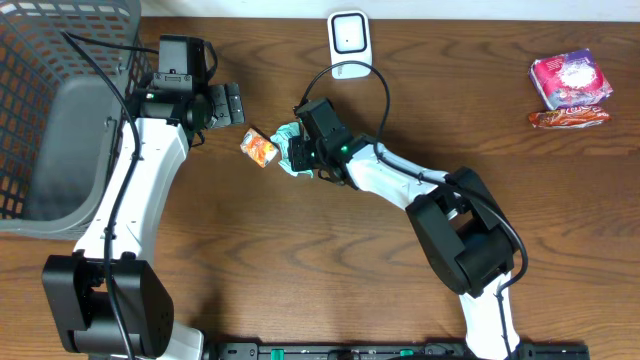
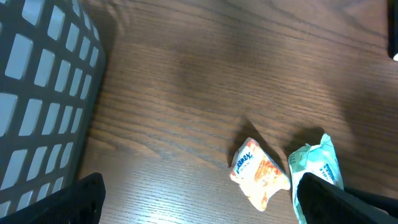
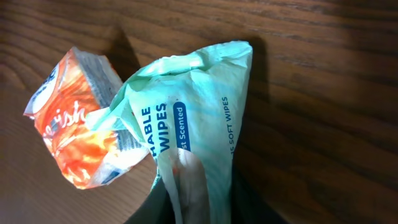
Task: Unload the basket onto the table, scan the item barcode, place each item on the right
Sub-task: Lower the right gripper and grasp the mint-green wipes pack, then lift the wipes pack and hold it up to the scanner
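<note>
The right gripper [image 1: 300, 152] pinches the crumpled green wipes pack [image 3: 193, 112] near the middle of the table [image 1: 300, 260], lying against an orange snack packet [image 1: 259, 148] on its left, the white scanner [image 1: 347, 33] at the far edge, while the left gripper [image 1: 232, 103] hangs spread wide beside the grey basket [image 1: 30, 60].

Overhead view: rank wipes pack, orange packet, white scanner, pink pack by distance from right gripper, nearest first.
1. wipes pack: pinched in the right gripper.
2. orange packet: beside it, on its left.
3. white scanner: far edge, middle.
4. pink pack: far right corner.
</note>
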### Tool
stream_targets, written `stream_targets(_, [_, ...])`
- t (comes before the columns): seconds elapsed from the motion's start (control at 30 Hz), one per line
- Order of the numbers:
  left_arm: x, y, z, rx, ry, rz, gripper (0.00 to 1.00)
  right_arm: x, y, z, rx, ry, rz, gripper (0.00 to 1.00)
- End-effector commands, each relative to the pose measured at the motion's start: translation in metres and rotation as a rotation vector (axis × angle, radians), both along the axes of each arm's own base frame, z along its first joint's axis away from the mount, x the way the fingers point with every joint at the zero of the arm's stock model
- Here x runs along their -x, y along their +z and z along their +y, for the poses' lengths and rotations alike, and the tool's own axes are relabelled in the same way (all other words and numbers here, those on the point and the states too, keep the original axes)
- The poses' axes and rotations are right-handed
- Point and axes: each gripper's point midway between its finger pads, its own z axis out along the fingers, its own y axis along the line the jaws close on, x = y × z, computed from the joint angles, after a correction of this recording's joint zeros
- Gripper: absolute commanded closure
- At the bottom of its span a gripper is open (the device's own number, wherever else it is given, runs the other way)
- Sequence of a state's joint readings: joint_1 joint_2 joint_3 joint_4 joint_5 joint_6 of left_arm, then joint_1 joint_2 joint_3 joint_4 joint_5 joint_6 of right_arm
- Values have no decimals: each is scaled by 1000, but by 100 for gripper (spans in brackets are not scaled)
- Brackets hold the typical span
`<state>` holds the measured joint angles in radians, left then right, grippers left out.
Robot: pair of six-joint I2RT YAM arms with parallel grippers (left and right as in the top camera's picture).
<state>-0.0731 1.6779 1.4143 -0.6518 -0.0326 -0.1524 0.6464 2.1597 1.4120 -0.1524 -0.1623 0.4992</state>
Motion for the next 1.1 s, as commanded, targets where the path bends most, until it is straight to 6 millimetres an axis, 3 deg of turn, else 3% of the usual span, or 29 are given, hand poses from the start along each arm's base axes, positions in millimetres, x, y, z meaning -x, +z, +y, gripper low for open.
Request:
stream_targets(0.0, [1, -5, 4, -14, 2, 14, 2, -3, 9, -3, -36, -3, 14, 87])
stream_targets(0.07, [1, -5, 4, -14, 1, 14, 2, -6, 13, -9, -49, -35, 32, 99])
stream_targets(0.47, [1, -5, 4, -14, 2, 14, 2, -15, 53, -43, -423, -78, 334, 99])
stream_targets(1.07, [1, -5, 4, -14, 2, 14, 2, 11, 107, -79, -779, 131, 594, 98])
